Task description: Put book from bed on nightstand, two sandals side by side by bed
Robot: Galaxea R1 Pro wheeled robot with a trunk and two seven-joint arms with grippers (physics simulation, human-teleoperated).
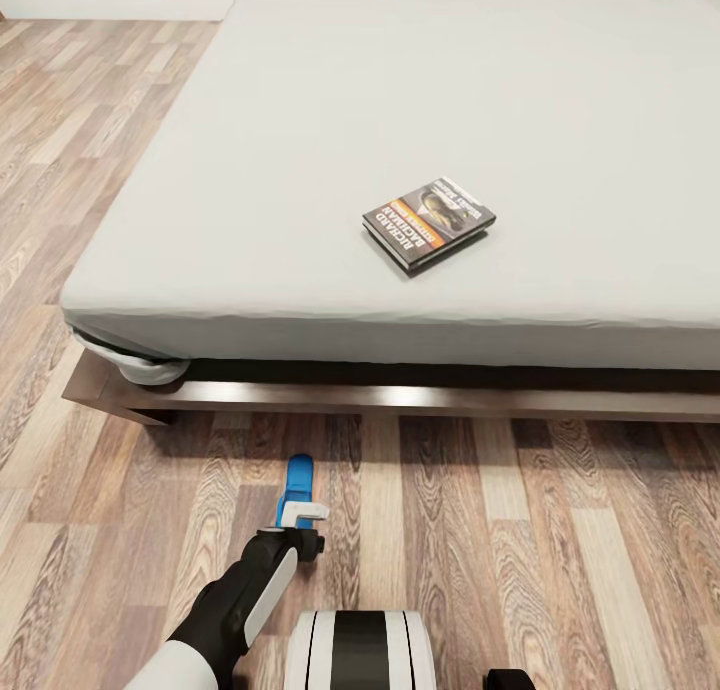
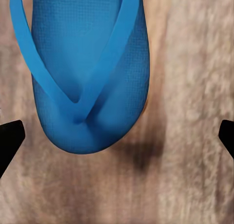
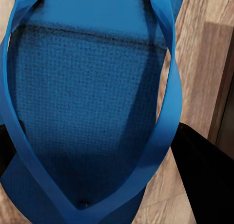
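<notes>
The book (image 1: 429,221) lies flat on the bed (image 1: 300,150), right of centre in the head view, near the mattress's front edge, its dark cover (orange band, white lettering) facing up. One bright-blue sandal (image 1: 297,490) lies on the plank floor at lower centre, in front of the bed frame. The other sandal (image 3: 87,117) shows close-up, straps upward.

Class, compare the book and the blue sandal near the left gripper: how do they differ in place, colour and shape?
The book lies on the bed's mattress; the sandal lies on the wood floor. The book is rectangular, dark with orange bands; the sandal is foot-shaped, plain bright blue, with straps. Both lie flat.
</notes>
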